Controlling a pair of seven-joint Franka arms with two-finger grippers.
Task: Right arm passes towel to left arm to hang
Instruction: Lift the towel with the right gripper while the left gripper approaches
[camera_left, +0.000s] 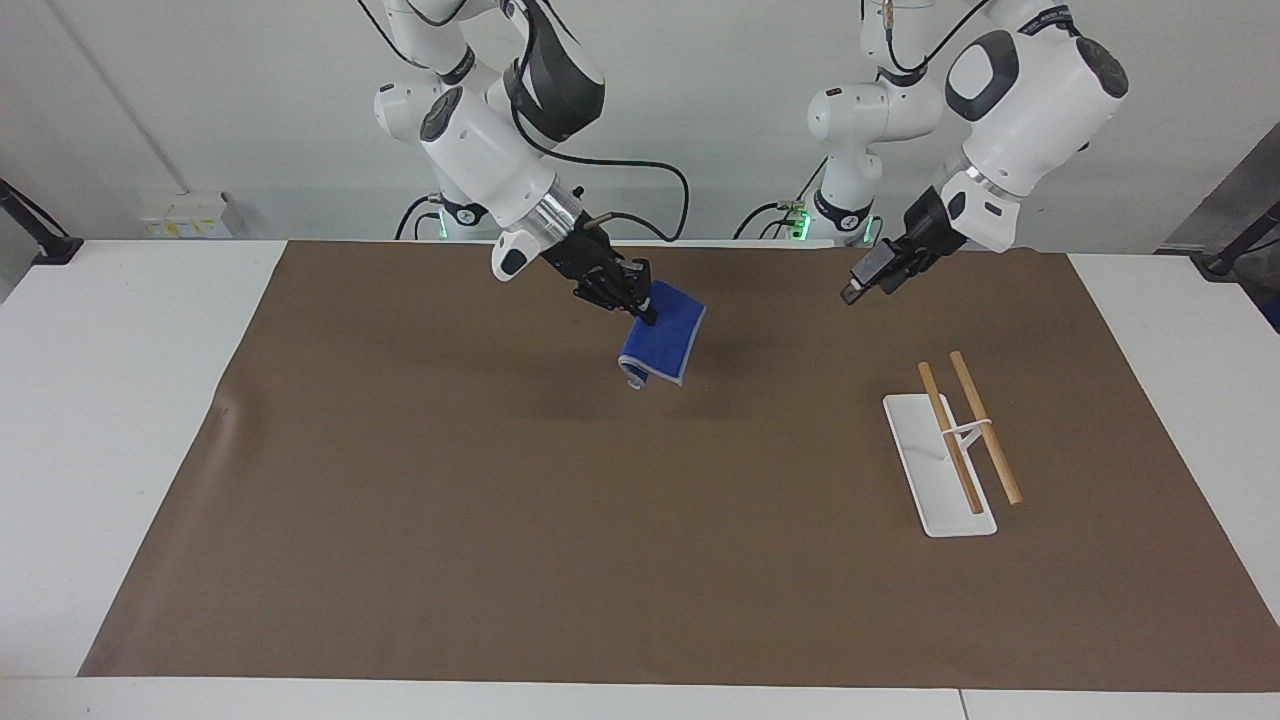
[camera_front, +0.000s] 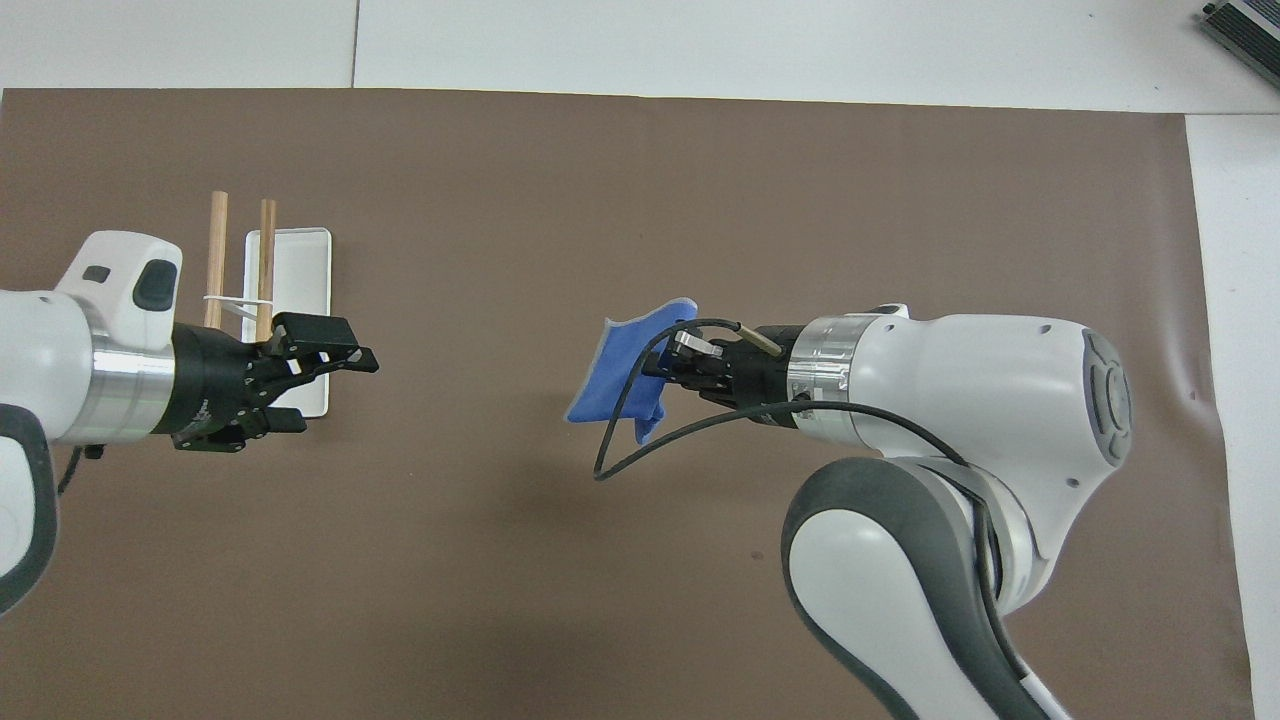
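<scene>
White rack (camera_left: 925, 470) with two wooden rods (camera_left: 985, 428) on brown mat (camera_left: 560, 540).

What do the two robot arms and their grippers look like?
Both arms are white with rounded joints and dark grey panels. The right arm ends in a silver wrist ring and a black right gripper; a thin black cable loops beside its wrist. The left arm has the same silver ring and a black left gripper. Green lights glow at the bases.

Two white jointed arms, glossy rounded shells, dark grey joint caps and bands. Right arm (camera_left: 480, 150): silver wrist ring, black pincer (camera_left: 640, 305), black cable looping beside wrist. Left arm (camera_left: 1010, 100): silver wrist ring, black pincer (camera_front: 335, 355), black cables along upper links. Green lights at bases.
</scene>
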